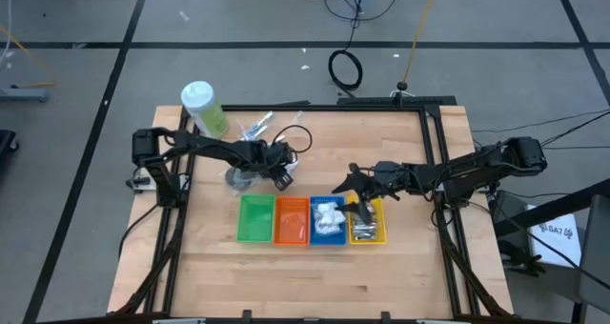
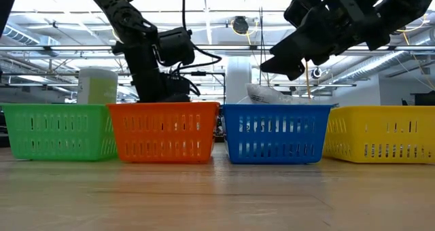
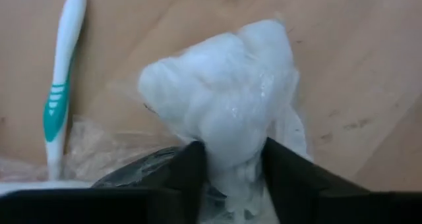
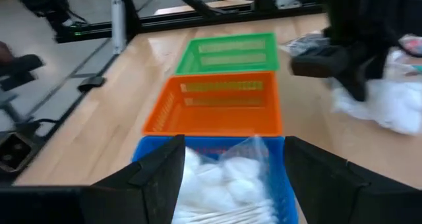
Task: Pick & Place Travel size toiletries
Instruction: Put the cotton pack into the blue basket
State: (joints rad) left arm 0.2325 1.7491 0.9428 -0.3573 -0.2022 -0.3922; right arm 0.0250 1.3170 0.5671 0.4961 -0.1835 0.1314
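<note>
A white packet [image 3: 224, 99], crinkled clear wrap over soft white contents, sits between the two dark fingers [image 3: 181, 178] of the left gripper [image 3: 231, 174], which are pressed in against its sides and pinching it. In the high view this gripper [image 1: 255, 172] is over the bare wood behind the row of bins, and the packet looks to be still on or very near the table, though the height is hard to judge. Just beside the pinched packet lies a thin blue-green-white stick [image 3: 62, 85], a toothbrush, flat on the wood, with more clear wrapping [image 3: 99, 148] bunched next to the fingers. Farther back from the left gripper, a small cluster of remaining toiletries [image 1: 259, 127] rests near the pale-green bottle [image 1: 204, 109].

In front of the left gripper stand the green bin [image 1: 255, 219] and the orange bin [image 1: 291, 221], side by side. Next along is the blue bin [image 1: 327, 236], already holding white packets [image 4: 227, 184]. The right gripper [image 1: 355, 208] hangs above the blue and yellow bins with its fingers spread wide and nothing between them; directly under it are the packets in the blue bin, and the yellow bin [image 1: 378, 233] beside it holds short silver-grey tubes [image 1: 365, 232].
</note>
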